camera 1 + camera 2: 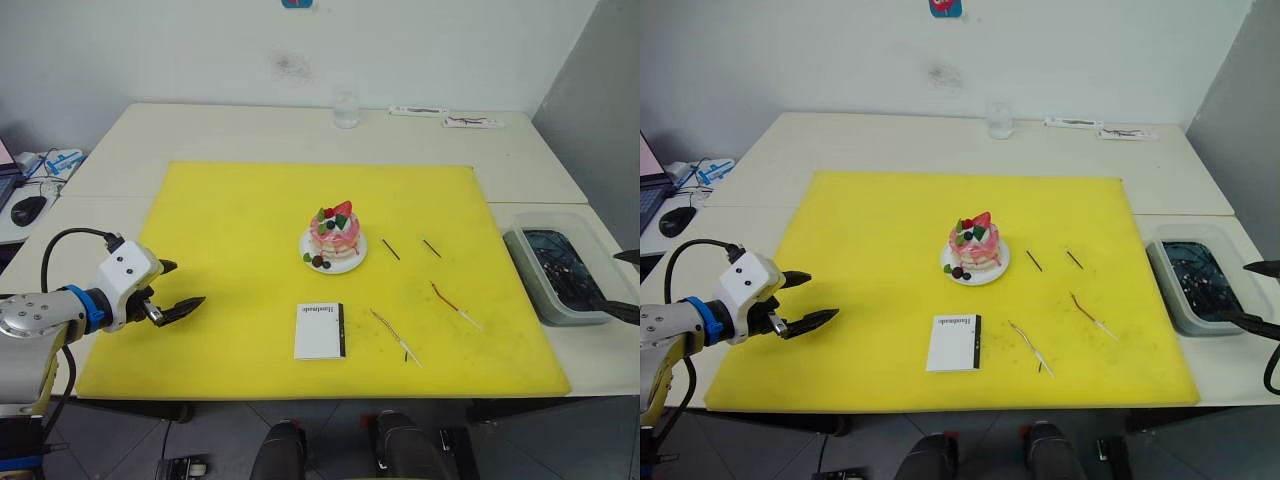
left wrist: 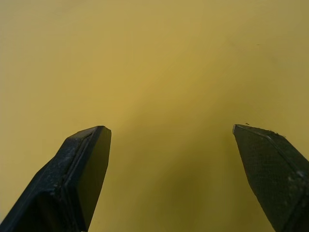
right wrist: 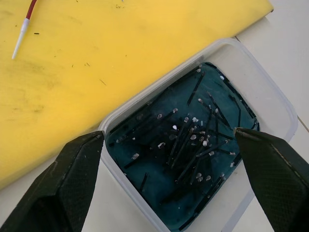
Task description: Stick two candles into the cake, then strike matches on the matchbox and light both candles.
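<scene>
Cake [image 1: 334, 236]: pink and white, strawberry and dark berries on top, on a small white plate [image 1: 352, 262] near the middle of the yellow mat [image 1: 220, 250]; no candle stands in it. Matchbox [image 1: 320, 331]: white, flat, black strip on its right edge, nearer the robot than the cake. Matches [image 1: 390, 249] [image 1: 431, 248]: two short dark sticks, lying apart just right of the cake. Golden-brown candle [image 1: 395, 336]: flat on the mat, right of the matchbox. Reddish candle [image 1: 455, 305]: flat on the mat, further right of the cake, white end toward the robot. Left gripper [image 1: 173, 288]: over the mat's left part, well left of the cake, fingers wide apart and holding nothing. Right gripper [image 3: 169, 181]: over a clear tray [image 3: 277, 104] of dark spent sticks in liquid, on the surface just off the mat's right edge, fingers wide apart and holding nothing. Glass [image 1: 346, 109]: on the surface beyond the cake, off the mat.
</scene>
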You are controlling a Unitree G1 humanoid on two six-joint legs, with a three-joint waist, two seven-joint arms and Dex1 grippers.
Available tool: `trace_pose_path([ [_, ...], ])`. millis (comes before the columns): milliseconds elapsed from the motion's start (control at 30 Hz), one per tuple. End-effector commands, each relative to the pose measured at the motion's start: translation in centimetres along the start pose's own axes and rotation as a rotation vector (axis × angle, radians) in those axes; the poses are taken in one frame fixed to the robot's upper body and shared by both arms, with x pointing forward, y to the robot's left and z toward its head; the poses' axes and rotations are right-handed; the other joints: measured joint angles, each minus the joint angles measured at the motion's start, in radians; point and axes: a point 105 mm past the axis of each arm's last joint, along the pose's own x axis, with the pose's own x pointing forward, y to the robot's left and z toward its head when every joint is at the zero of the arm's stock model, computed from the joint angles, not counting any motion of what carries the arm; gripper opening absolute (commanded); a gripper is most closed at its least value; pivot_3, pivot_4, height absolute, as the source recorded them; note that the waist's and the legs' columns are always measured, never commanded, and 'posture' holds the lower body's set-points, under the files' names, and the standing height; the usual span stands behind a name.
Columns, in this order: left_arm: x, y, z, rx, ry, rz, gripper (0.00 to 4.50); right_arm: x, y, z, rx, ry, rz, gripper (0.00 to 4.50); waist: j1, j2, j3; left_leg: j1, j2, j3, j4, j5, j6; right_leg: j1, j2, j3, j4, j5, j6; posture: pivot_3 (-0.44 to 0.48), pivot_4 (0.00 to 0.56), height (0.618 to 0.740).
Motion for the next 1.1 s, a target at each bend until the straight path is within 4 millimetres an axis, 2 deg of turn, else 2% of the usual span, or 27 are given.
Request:
trace_pose_path([
  [33,-0.4,0.4,0.7,0.000,-0.011,-0.001,4.46,-0.6,-0.5,0.8,-0.031,-0.015,-0.029,4.50,0.000,0.000,0.000,0.000,0.000,0.000,0.000,0.000,0.000,0.000,0.000,0.000,0.000,0.000,0.000,0.000,0.150,0.740],
  [333,-0.6,0.6,0.5,-0.021,0.004,0.010,4.46,-0.6,-0.5,0.9,-0.033,-0.013,-0.025,4.50,0.000,0.000,0.000,0.000,0.000,0.000,0.000,0.000,0.000,0.000,0.000,0.000,0.000,0.000,0.000,0.000,0.150,0.740],
  [733,-0.5,0.6,2.0,0.001,-0.090,-0.024,4.46,-0.5,-0.5,1.0,-0.037,-0.015,-0.024,4.50,0.000,0.000,0.000,0.000,0.000,0.000,0.000,0.000,0.000,0.000,0.000,0.000,0.000,0.000,0.000,0.000,0.150,0.740],
  [867,-0.5,1.2,2.4,-0.022,-0.119,0.000,4.46,-0.5,-0.6,1.0,-0.037,-0.018,-0.028,4.50,0.000,0.000,0.000,0.000,0.000,0.000,0.000,0.000,0.000,0.000,0.000,0.000,0.000,0.000,0.000,0.000,0.150,0.740],
  [1100,-0.4,0.9,2.3,-0.022,-0.124,-0.007,4.46,-0.5,-0.7,1.1,-0.042,-0.020,-0.035,4.50,0.000,0.000,0.000,0.000,0.000,0.000,0.000,0.000,0.000,0.000,0.000,0.000,0.001,0.000,0.000,0.000,0.150,0.740],
])
